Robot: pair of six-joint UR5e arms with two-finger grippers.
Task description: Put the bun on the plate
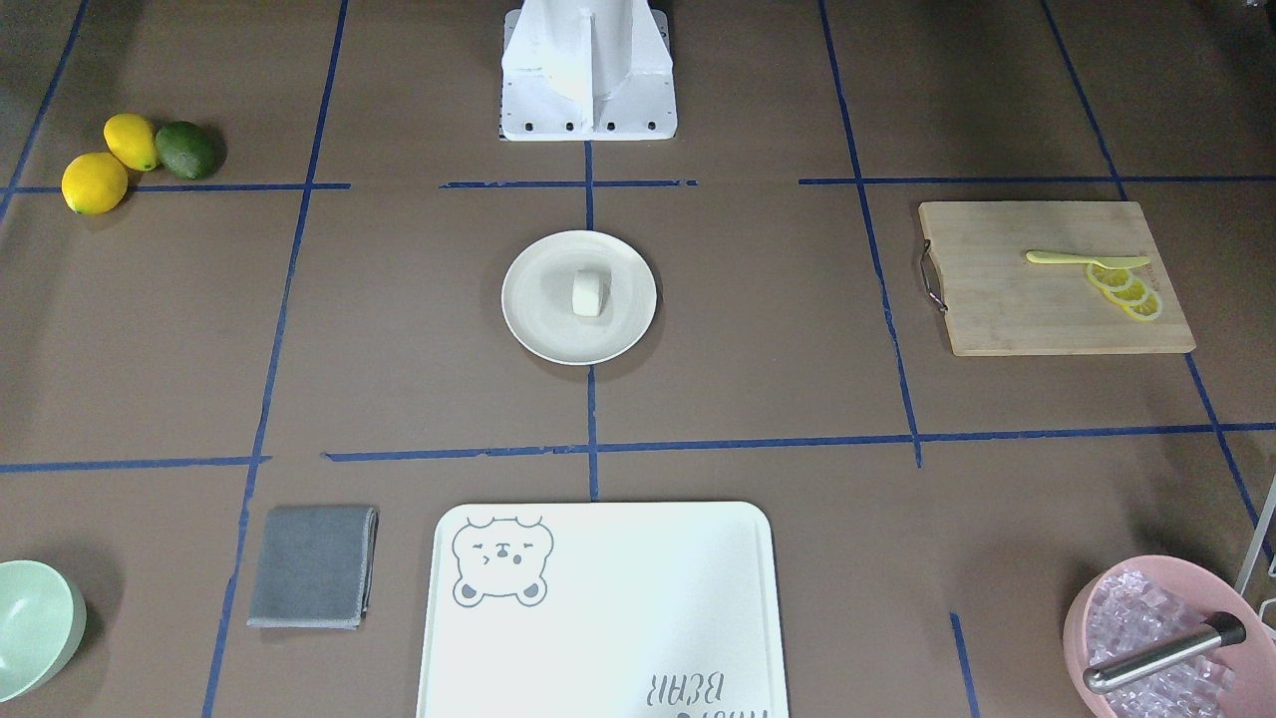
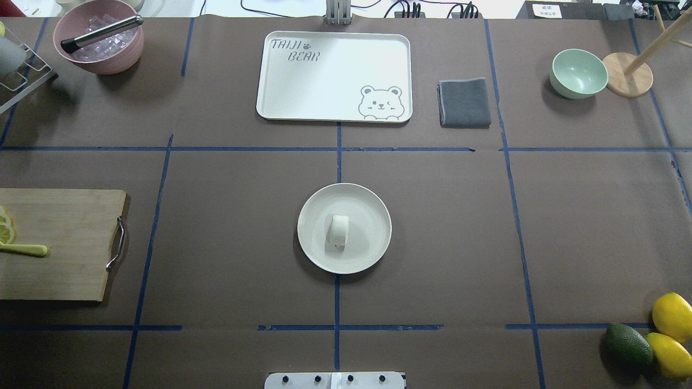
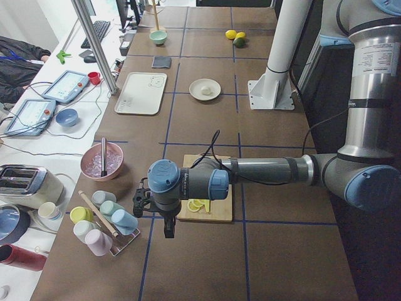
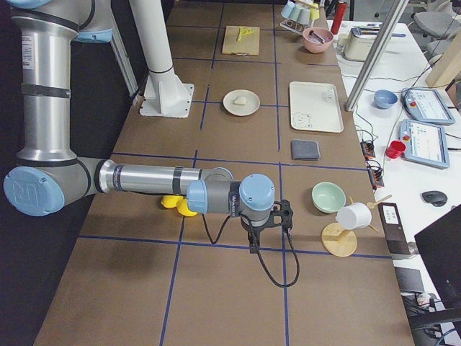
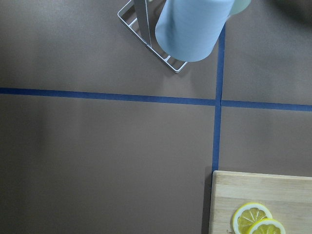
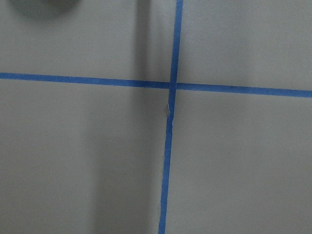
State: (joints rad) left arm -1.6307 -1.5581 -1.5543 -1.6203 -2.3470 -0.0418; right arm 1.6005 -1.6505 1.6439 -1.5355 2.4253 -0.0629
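The small white bun (image 1: 588, 292) (image 2: 339, 230) lies in the middle of the round cream plate (image 1: 543, 319) (image 2: 367, 243) at the table's centre, and nothing touches it. The side views show the same bun (image 3: 207, 91) (image 4: 242, 99) on the plate (image 3: 197, 84) (image 4: 230, 107). My left gripper (image 3: 169, 227) hangs far off near the wooden board at the table's left end. My right gripper (image 4: 253, 241) hangs over bare table at the right end, by the lemons. Neither shows in the overhead or front views, but both are wide open.
A bear-print board (image 2: 335, 75), a grey cloth (image 2: 464, 102) and a mint bowl (image 2: 577, 73) line the far side. A pink ice bowl (image 2: 100, 46) stands far left. The wooden board (image 2: 59, 243) holds lemon slices. Lemons (image 2: 670, 316) and an avocado (image 2: 627, 344) sit near right.
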